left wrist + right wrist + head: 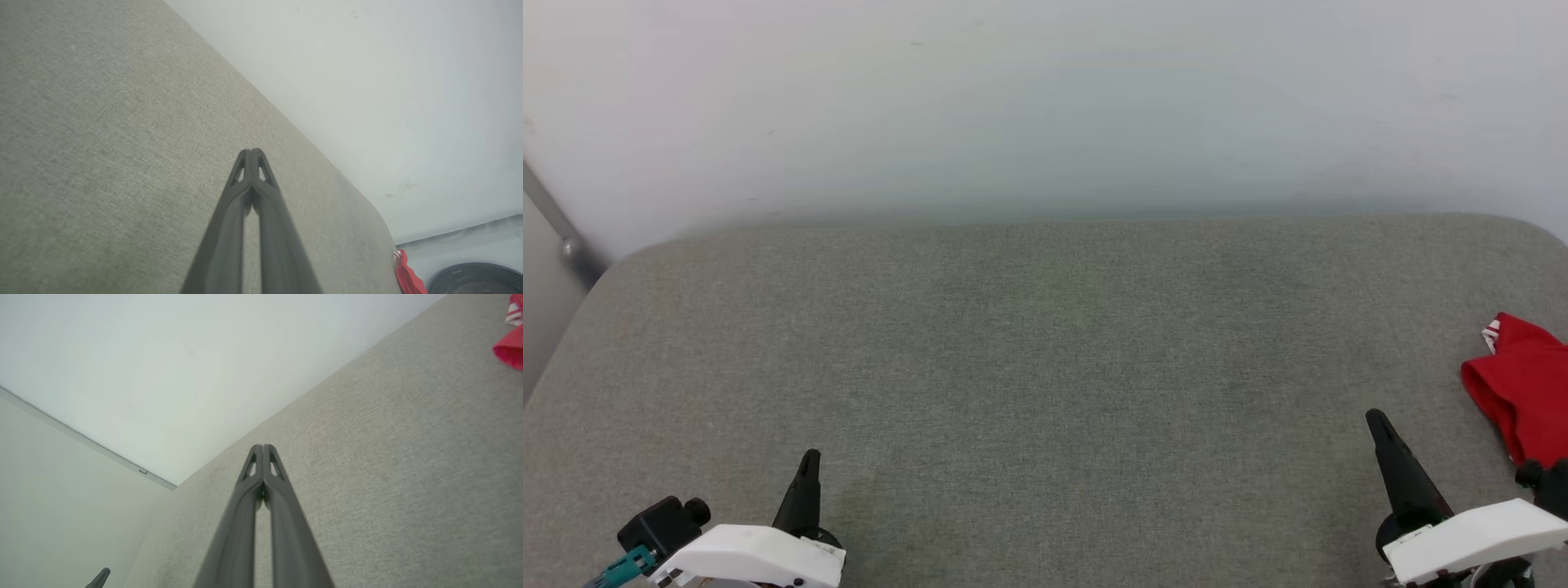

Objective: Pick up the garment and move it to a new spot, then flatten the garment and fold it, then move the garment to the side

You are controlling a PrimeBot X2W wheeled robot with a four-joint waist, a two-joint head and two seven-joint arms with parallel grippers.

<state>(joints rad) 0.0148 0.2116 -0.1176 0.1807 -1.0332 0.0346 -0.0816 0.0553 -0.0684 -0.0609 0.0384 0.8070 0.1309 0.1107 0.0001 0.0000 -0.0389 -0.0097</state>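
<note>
The garment (1525,384) is a red bunch with a bit of red-and-white striped trim, lying at the far right edge of the grey padded surface (1045,359) and cut off by the frame. It also shows as a red scrap, the garment (406,274), low right in the left wrist view, and as the garment (511,345) in the top right corner of the right wrist view. My right gripper (1378,423) is shut and holds nothing, a short way left of the garment. My left gripper (809,462) is shut and holds nothing too, at the lower left.
A pale wall (1045,98) rises behind the padded surface. A grey metal bar (556,224) runs down the far left. In the left wrist view a dark round object (478,279) sits on the floor beyond the surface's right end.
</note>
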